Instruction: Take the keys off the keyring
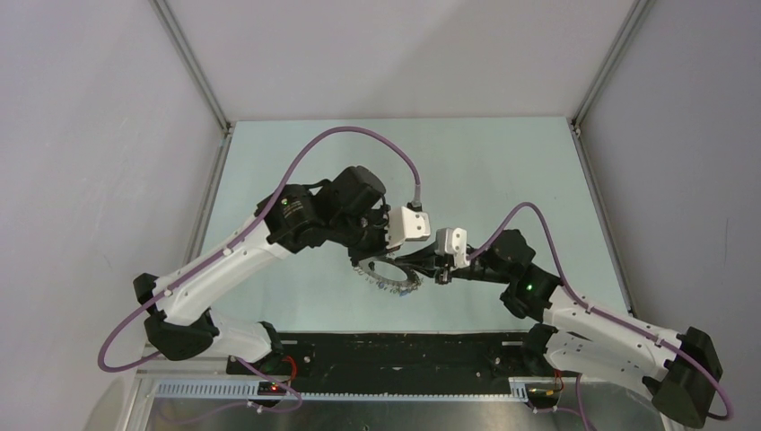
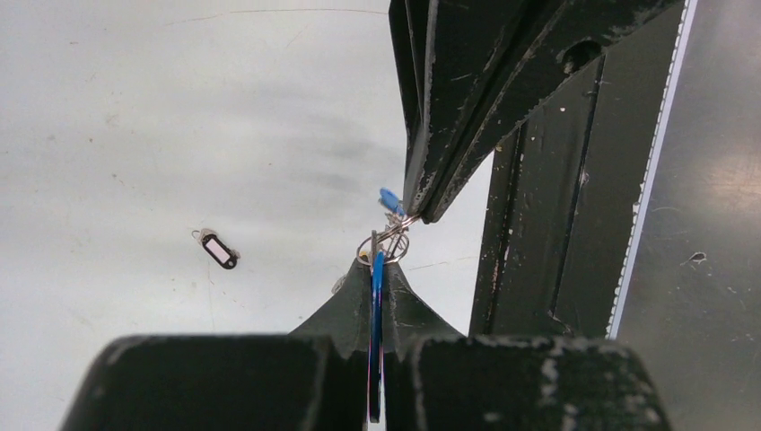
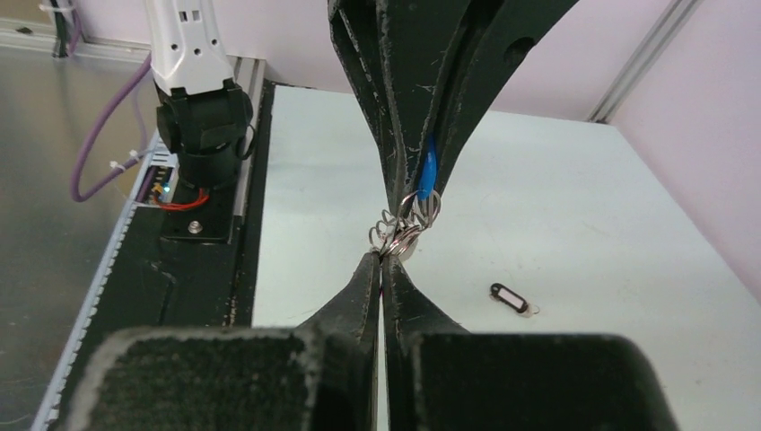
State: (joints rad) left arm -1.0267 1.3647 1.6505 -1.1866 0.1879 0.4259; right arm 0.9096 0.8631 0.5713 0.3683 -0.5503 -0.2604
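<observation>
In the top view the keyring (image 1: 366, 272) sits just below the middle of the frame, between the two gripper tips. The keys (image 1: 397, 287) are strung along its lower edge. It is held up clear of the pale tabletop (image 1: 502, 180).

The left gripper (image 2: 375, 269) is pinched tight on a blue key (image 2: 376, 346), which shows edge-on between its fingers at the bottom centre of the left wrist view.

The right gripper (image 3: 381, 265) is also pressed together at the bottom centre of its own view. Its tips nip a cluster of small wire rings (image 3: 404, 224) that join the two grippers.

The grippers meet nearly tip to tip, the left one coming down from the top of the right wrist frame.

A small black tag (image 2: 218, 250) lies alone on the tabletop, left of centre in the left wrist view, well apart from the keyring.
</observation>
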